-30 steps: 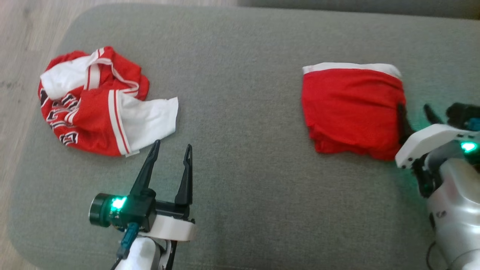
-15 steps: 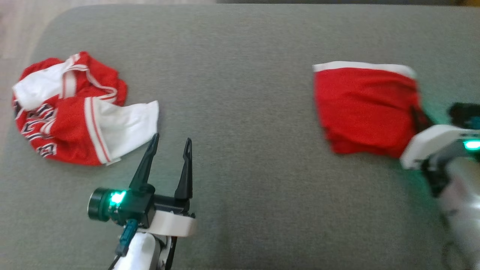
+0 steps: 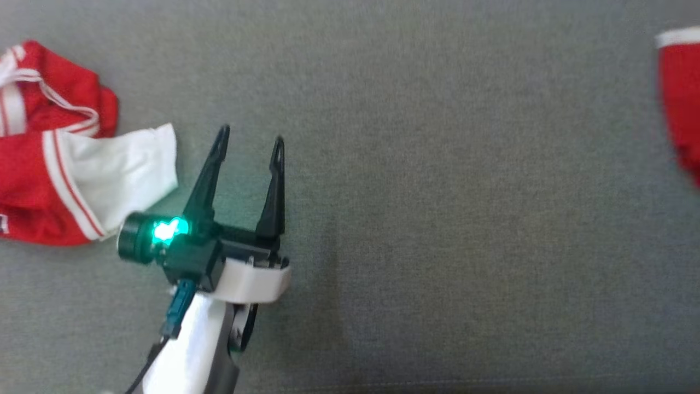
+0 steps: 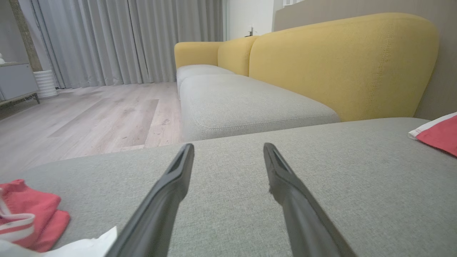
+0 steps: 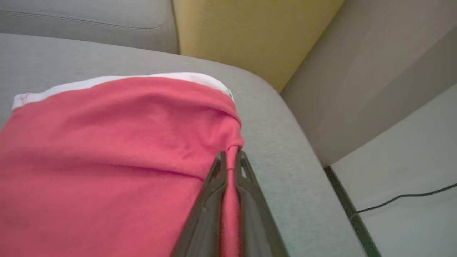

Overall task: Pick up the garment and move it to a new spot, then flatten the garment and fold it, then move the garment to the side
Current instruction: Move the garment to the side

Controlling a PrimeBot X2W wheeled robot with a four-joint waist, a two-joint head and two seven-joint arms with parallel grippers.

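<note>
The garment (image 5: 107,142) is a folded red piece with a white band along its far edge, lying on the grey cushion (image 5: 278,142). My right gripper (image 5: 231,155) is shut on its right edge, with red cloth pinched between the fingers. In the head view just the garment's (image 3: 681,104) left part shows at the right border. My left gripper (image 3: 251,135) hovers open over bare cushion, nothing between its fingers (image 4: 171,185). The left wrist view has the garment's (image 4: 439,134) corner at far right.
A crumpled red-and-white jersey (image 3: 54,164) lies just left of my left gripper, low on the left (image 4: 28,214) in the left wrist view. Behind the cushion stands a yellow sofa back (image 4: 339,60). The cushion's rounded edge drops to the floor, where a cable (image 5: 403,198) runs.
My right gripper has shut on the folded garment's right edge. The head camera has moved closer and lower, and my right gripper has dragged the folded garment to the right. The left gripper stays open.
</note>
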